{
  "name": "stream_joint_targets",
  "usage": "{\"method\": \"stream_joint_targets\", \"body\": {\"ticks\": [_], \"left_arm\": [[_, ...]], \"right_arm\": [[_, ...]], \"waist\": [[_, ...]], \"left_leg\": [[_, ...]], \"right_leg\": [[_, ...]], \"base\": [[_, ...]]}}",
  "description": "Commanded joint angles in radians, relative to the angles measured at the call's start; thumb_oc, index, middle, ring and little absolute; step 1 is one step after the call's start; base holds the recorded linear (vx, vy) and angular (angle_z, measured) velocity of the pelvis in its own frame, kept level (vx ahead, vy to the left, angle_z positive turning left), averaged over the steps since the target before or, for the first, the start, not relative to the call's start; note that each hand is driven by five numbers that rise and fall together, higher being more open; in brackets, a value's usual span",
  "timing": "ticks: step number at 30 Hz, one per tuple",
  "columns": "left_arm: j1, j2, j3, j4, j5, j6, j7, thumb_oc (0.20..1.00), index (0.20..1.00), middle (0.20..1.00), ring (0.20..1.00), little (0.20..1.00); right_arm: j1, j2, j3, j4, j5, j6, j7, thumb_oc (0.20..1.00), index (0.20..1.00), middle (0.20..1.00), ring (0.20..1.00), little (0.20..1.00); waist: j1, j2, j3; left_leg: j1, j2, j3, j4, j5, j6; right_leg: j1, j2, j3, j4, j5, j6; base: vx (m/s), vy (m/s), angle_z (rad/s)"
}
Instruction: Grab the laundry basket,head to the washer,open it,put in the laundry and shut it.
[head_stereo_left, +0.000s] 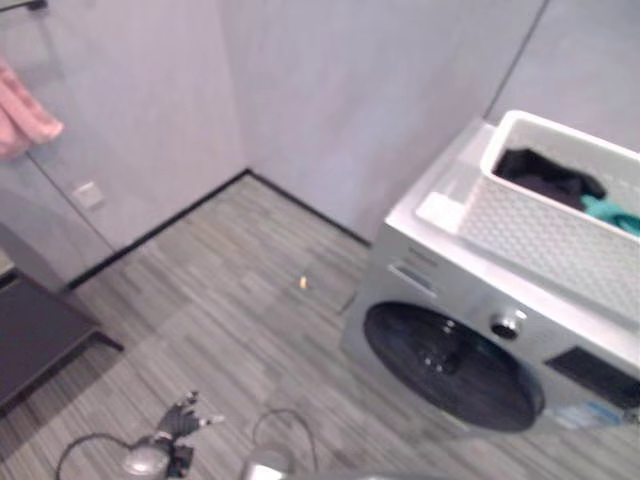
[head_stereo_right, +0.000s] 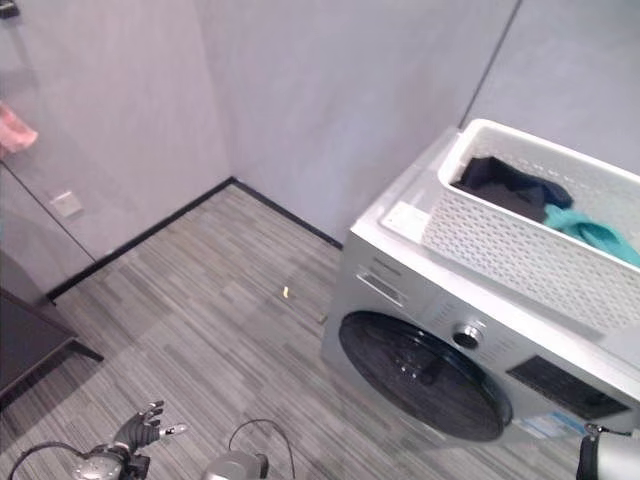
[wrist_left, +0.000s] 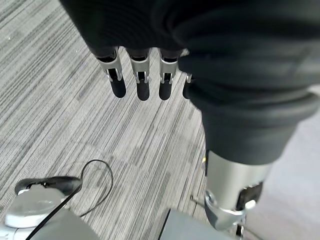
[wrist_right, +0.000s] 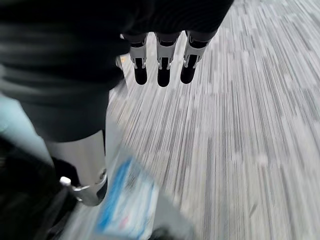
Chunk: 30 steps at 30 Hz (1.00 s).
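The silver washer (head_stereo_left: 470, 300) stands at the right against the wall, its dark round door (head_stereo_left: 450, 365) shut. On its top sits the white laundry basket (head_stereo_left: 540, 235), holding a dark garment (head_stereo_left: 545, 175) and a teal one (head_stereo_left: 612, 212). My left hand (head_stereo_left: 182, 420) hangs low at the lower left, well away from the washer. Its fingers (wrist_left: 142, 75) are straight over the striped grey floor and hold nothing. My right hand's fingers (wrist_right: 160, 65) also hang straight and empty, next to the washer's lower front corner with a blue label (wrist_right: 125, 200).
A dark low table (head_stereo_left: 35, 335) stands at the left by the wall. A pink towel (head_stereo_left: 25, 115) hangs at the upper left above a wall socket (head_stereo_left: 88, 193). A small orange scrap (head_stereo_left: 303, 283) lies on the floor to the left of the washer.
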<state>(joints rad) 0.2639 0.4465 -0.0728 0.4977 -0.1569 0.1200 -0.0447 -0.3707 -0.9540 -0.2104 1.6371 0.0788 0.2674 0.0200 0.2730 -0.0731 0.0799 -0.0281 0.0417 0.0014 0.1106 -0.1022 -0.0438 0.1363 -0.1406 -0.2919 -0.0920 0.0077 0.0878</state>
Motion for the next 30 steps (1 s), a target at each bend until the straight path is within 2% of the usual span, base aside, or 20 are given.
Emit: {"method": "stream_joint_targets", "body": {"ticks": [1, 7, 8, 9, 10, 11, 12, 13, 14, 16, 19, 26, 30], "left_arm": [[-0.046, 0.008, -0.014, -0.081, 0.028, -0.030, 0.004, 1.000, 1.000, 1.000, 1.000, 1.000], [-0.058, 0.009, -0.054, -0.056, 0.058, -0.024, -0.005, 1.000, 1.000, 1.000, 1.000, 1.000], [-0.028, -0.026, -0.015, -0.064, 0.033, -0.024, 0.018, 1.000, 1.000, 1.000, 1.000, 1.000], [-0.021, -0.015, -0.012, -0.068, 0.033, -0.023, 0.018, 1.000, 1.000, 1.000, 1.000, 1.000], [-0.030, -0.046, -0.029, 0.016, -0.001, -0.031, 0.012, 1.000, 1.000, 1.000, 1.000, 1.000], [-0.041, -0.051, -0.036, 0.061, -0.005, -0.037, 0.006, 1.000, 1.000, 1.000, 1.000, 1.000], [-0.057, -0.056, -0.036, 0.107, -0.008, -0.040, 0.007, 1.000, 1.000, 1.000, 1.000, 1.000], [-0.077, -0.069, -0.032, 0.148, -0.010, -0.037, 0.003, 1.000, 1.000, 1.000, 1.000, 1.000], [-0.077, -0.067, -0.033, 0.149, -0.010, -0.038, 0.003, 1.000, 1.000, 1.000, 1.000, 1.000], [-0.076, -0.076, -0.016, 0.160, -0.006, -0.039, 0.003, 1.000, 1.000, 1.000, 1.000, 1.000], [-0.075, -0.084, 0.002, 0.159, -0.026, -0.040, 0.006, 1.000, 1.000, 1.000, 1.000, 1.000], [-0.064, -0.088, 0.020, 0.174, -0.038, -0.052, 0.017, 1.000, 1.000, 1.000, 1.000, 1.000], [-0.063, -0.084, 0.016, 0.181, -0.025, -0.056, 0.015, 1.000, 1.000, 1.000, 1.000, 1.000]], "right_arm": [[-0.058, -0.111, 0.038, 0.016, -0.023, -0.009, -0.029, 1.000, 1.000, 1.000, 1.000, 1.000], [-0.062, -0.118, 0.045, 0.018, -0.004, -0.008, -0.025, 1.000, 1.000, 1.000, 1.000, 1.000], [0.005, 0.080, 0.025, -0.016, 0.063, -0.059, -0.105, 1.000, 1.000, 1.000, 1.000, 1.000], [0.021, 0.097, 0.016, -0.030, 0.067, -0.056, -0.116, 1.000, 1.000, 1.000, 1.000, 1.000], [-0.007, 0.059, 0.036, -0.015, 0.103, -0.039, -0.050, 1.000, 1.000, 1.000, 1.000, 1.000], [-0.005, 0.051, 0.055, -0.002, 0.077, -0.050, -0.044, 1.000, 1.000, 1.000, 1.000, 1.000], [0.034, 0.088, 0.056, 0.009, 0.063, -0.062, -0.042, 1.000, 1.000, 1.000, 1.000, 1.000], [0.098, 0.164, 0.049, 0.023, 0.066, -0.069, -0.024, 1.000, 1.000, 1.000, 1.000, 1.000], [0.102, 0.167, 0.047, 0.020, 0.066, -0.069, -0.025, 1.000, 1.000, 1.000, 1.000, 1.000], [0.172, 0.277, 0.030, 0.006, 0.101, -0.087, -0.028, 1.000, 1.000, 1.000, 1.000, 1.000], [0.189, 0.335, 0.021, -0.029, 0.149, -0.107, -0.040, 1.000, 1.000, 1.000, 1.000, 1.000], [0.183, 0.350, 0.058, -0.076, 0.135, -0.125, -0.059, 1.000, 1.000, 1.000, 1.000, 1.000], [0.174, 0.309, 0.090, -0.091, 0.080, -0.126, -0.057, 1.000, 1.000, 1.000, 1.000, 1.000]], "waist": [[0.031, 0.014, 0.008], [0.028, 0.029, -0.003], [0.019, 0.045, 0.002], [0.018, 0.035, -0.004], [0.001, 0.041, -0.011], [-0.007, 0.044, -0.015], [-0.014, 0.050, -0.015], [-0.024, 0.061, -0.014], [-0.024, 0.060, -0.015], [-0.041, 0.072, -0.011], [-0.051, 0.089, -0.010], [-0.065, 0.098, -0.023], [-0.066, 0.094, -0.027]], "left_leg": [[-0.063, 0.019, -0.052, -0.046, 0.051, 0.011], [-0.054, 0.037, -0.071, -0.114, 0.109, -0.012], [-0.048, 0.040, -0.073, -0.123, 0.108, -0.007], [-0.052, 0.038, -0.074, -0.126, 0.114, -0.006], [-0.046, 0.045, -0.071, -0.140, 0.121, -0.009], [-0.045, 0.045, -0.073, -0.144, 0.123, -0.010], [-0.040, 0.046, -0.075, -0.149, 0.125, -0.010], [-0.036, 0.045, -0.078, -0.154, 0.128, -0.009], [-0.036, 0.045, -0.079, -0.154, 0.128, -0.009], [-0.034, 0.043, -0.077, -0.158, 0.129, -0.008], [-0.032, 0.036, -0.078, -0.163, 0.133, -0.007], [-0.010, 0.026, -0.074, -0.183, 0.132, -0.004], [-0.005, 0.024, -0.072, -0.187, 0.131, -0.005]], "right_leg": [[0.060, -0.062, -0.072, 0.064, -0.098, 0.044], [0.088, -0.028, -0.111, 0.011, -0.099, 0.031], [0.085, -0.024, -0.101, 0.013, -0.100, 0.027], [0.082, -0.025, -0.103, 0.011, -0.096, 0.027], [0.075, -0.022, -0.093, 0.009, -0.096, 0.021], [0.073, -0.021, -0.092, 0.007, -0.096, 0.019], [0.074, -0.018, -0.091, 0.005, -0.098, 0.019], [0.073, -0.017, -0.091, 0.005, -0.101, 0.017], [0.073, -0.017, -0.091, 0.005, -0.101, 0.016], [0.070, -0.017, -0.085, 0.005, -0.102, 0.015], [0.067, -0.020, -0.083, 0.005, -0.101, 0.012], [0.069, -0.026, -0.079, 0.005, -0.096, 0.013], [0.069, -0.027, -0.081, 0.005, -0.093, 0.012]], "base": [[-0.05, -0.136, 0.06], [-0.02, -0.070, 0.17], [-0.02, -0.015, 0.11], [-0.01, -0.008, 0.11], [0.00, 0.008, 0.06], [0.00, 0.000, 0.00], [0.00, -0.001, -0.03], [0.00, -0.002, 0.05], [0.01, -0.012, 0.08], [0.00, 0.001, 0.02], [0.00, 0.030, -0.05], [0.03, 0.020, -0.02], [0.01, -0.001, 0.03]]}}
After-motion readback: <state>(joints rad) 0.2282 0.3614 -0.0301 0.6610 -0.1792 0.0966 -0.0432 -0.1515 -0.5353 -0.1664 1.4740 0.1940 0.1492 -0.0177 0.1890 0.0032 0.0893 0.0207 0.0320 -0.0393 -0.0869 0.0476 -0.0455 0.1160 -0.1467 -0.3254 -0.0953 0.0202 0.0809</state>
